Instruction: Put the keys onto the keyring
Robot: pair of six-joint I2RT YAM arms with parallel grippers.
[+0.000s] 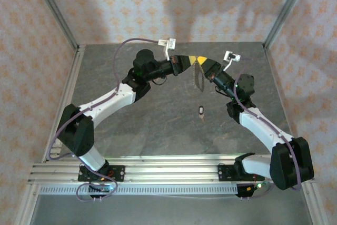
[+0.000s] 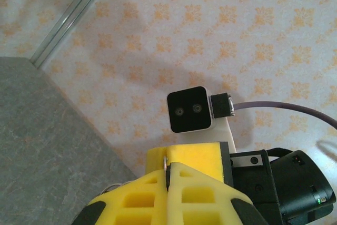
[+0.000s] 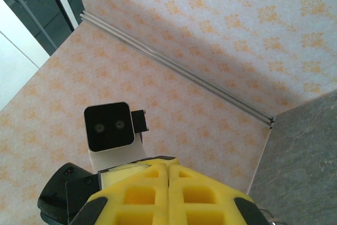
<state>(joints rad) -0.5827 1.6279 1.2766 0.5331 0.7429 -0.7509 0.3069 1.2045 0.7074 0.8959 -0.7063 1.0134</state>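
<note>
An aluminium rail (image 1: 168, 168) runs along the near edge, and from it the left arm (image 1: 105, 101) and the right arm (image 1: 260, 125), both white and black, curve inward over a grey, stone-patterned table (image 1: 158, 130). Between them on the bare surface lies the key (image 1: 202, 110), a tiny thing with a dark head and a short pale blade, well apart from either gripper. Farther back, the left gripper (image 1: 190, 60) and the right gripper (image 1: 206, 63) meet tip to tip in the air, both pressed shut. From that meeting point hangs the keyring (image 1: 198, 77), a thin silvery oval loop dangling straight down, clear of the table and beyond the key. The left wrist view shows a sliver of pale metal pinched in the seam of the left gripper's yellow fingers (image 2: 142, 198). The right gripper's jaws sit flush together; whether they also grip the ring cannot be told. Behind the pair rises a pale wall (image 1: 131, 3) dotted with orange motifs and crossed by the arms' shadows.
</note>
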